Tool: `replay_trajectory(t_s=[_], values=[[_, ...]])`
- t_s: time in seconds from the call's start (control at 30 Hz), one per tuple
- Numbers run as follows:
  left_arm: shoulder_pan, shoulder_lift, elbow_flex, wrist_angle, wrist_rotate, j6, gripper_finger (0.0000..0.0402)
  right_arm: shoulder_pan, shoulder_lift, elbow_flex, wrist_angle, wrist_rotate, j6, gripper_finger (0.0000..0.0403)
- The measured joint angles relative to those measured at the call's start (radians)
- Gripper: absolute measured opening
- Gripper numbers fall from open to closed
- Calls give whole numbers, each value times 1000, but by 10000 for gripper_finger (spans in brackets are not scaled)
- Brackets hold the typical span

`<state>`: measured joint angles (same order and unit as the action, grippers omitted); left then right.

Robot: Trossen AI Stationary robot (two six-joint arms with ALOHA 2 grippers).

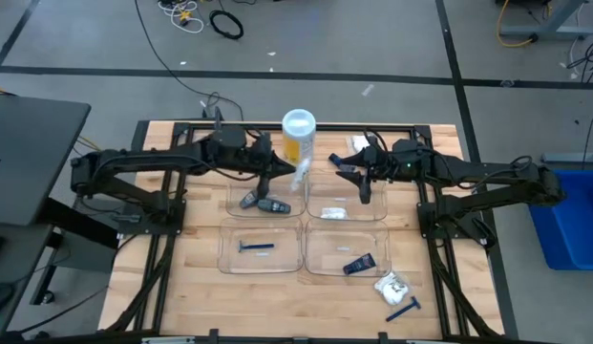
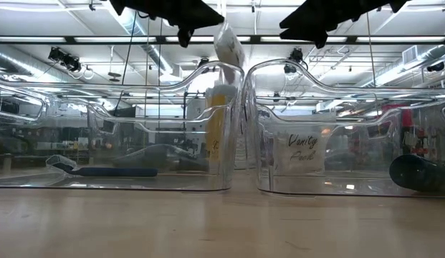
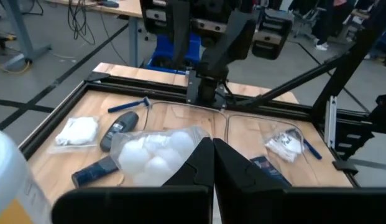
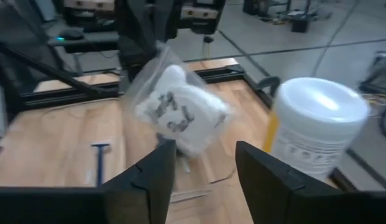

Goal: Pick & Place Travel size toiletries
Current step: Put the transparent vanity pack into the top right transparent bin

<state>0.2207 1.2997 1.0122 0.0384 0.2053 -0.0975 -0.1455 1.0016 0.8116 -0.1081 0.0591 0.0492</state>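
Direction is what you are working with here: the white crinkly clear packet [image 1: 301,173] is hanging just in front of the yellow canister [image 1: 298,134], and it is lying between the two tools. The left gripper [image 1: 288,173] is touching it from the canister's left. The right gripper [image 1: 351,178] is sitting near but apart on the canister's right. In the left wrist view you are looking past the left gripper [image 3: 212,162], whose fingers are pressing together on the packet's [image 3: 152,152] plastic edge, so that arm is carrying it. In the right wrist view the right gripper [image 4: 206,149] is holding its fingers spread with nothing between them. The packet [image 4: 180,115] is dangling straight ahead of that gap, with the canister [image 4: 317,124] beside it. In the low view the packet [image 2: 228,44] is hanging tilted, long axis closer to upright than flat, above the seam between the two clear trays nearest the canister. It is reading as a soft, see-through bag stuffed with white round puffs, with dark print on one face. I judge it will crumple and swing rather than hold its shape. Judging by this, either you are lowering it into a tray under the left arm, or you are advancing the right arm straight toward it.
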Motion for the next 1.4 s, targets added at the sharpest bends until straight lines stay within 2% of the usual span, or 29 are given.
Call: replay_trajectory(t_s=[0.37, 0.83, 1.0, 1.2, 1.4], values=[[0, 54, 0, 63, 18, -22, 0, 0, -18, 0, -24, 23, -14, 147], [0, 78, 0, 113, 17, -9, 0, 0, -163, 0, -156, 21, -23, 68], [0, 78, 0, 120, 6, 7, 0, 0, -176, 0, -157, 102, -39, 59], [0, 84, 0, 127, 1, 5, 0, 0, -176, 0, -159, 105, -39, 44], [0, 129, 2, 232, -3, -28, 0, 0, -176, 0, -169, 106, -39, 35]])
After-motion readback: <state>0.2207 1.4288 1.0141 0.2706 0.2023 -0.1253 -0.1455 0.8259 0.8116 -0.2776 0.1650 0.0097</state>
